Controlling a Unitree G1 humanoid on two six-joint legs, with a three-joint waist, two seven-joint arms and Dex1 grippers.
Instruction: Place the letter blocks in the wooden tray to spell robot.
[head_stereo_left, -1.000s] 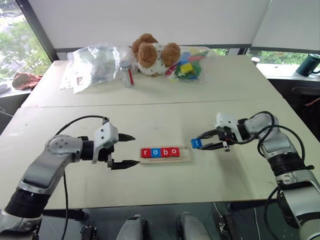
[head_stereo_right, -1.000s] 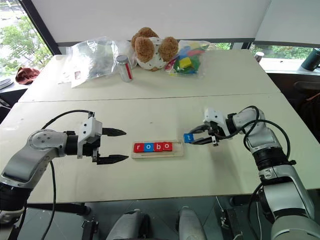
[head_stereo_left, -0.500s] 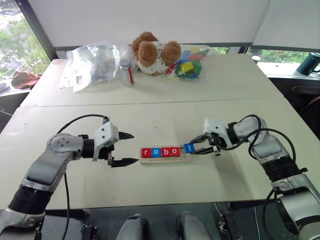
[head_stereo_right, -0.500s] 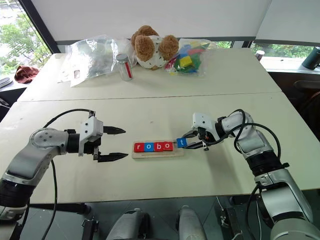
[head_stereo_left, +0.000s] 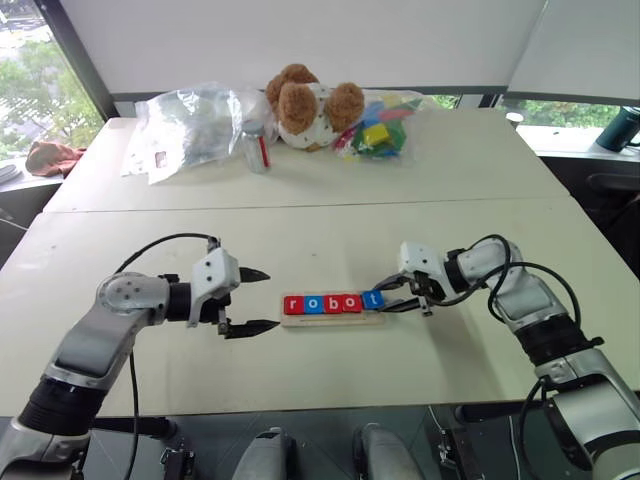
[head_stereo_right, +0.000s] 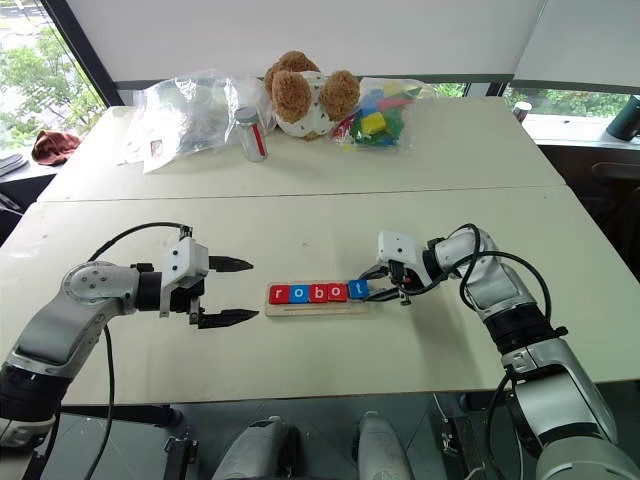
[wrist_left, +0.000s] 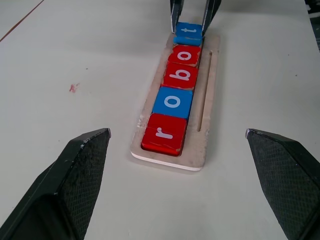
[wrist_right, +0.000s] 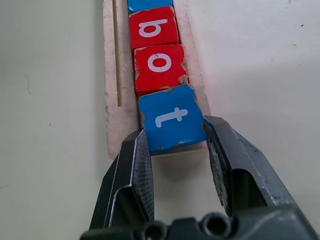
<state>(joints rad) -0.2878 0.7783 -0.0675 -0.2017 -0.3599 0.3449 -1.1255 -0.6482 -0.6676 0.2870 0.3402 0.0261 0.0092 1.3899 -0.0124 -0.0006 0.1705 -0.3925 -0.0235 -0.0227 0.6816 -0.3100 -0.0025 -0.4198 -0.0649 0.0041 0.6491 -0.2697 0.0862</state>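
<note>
- Pale wood forms the wooden tray (wrist_left: 206, 107), a long narrow strip with rounded corners and a thin groove cut along one side; it lies flat on the off-white worktop (head_stereo_left: 330, 240), between the two claws.
- Four flat square letter blocks lie in a touching row on the tray: a red r (wrist_left: 163, 133) at the end nearest the left claw, then a blue o (wrist_left: 173, 101), a red b (wrist_left: 181, 75) and a red o (wrist_right: 159, 64). Their painted edges look chipped and worn.
- At the tray's other end, the right claw (wrist_right: 176, 142) is clenched on the fifth block, a blue t (wrist_right: 171, 118), with one ribbed black finger pressed to each side of it. The t block touches the red o beside it and stops just short of the tray's end.
- Just beyond the r end of the tray, the left claw (head_stereo_left: 249, 299) hangs with its two black, tapering fingers spread wide and nothing between them. Its pads (wrist_left: 75, 175) have a fine knurled texture.
- Well beyond both claws, at the far side of the worktop, sit a brown plush teddy bear (head_stereo_left: 305, 103), crinkled clear plastic bags (head_stereo_left: 190, 128), a small clear jar with a metal lid (head_stereo_left: 254, 148) and a bag of green, yellow and blue toy blocks (head_stereo_left: 380, 128).
</note>
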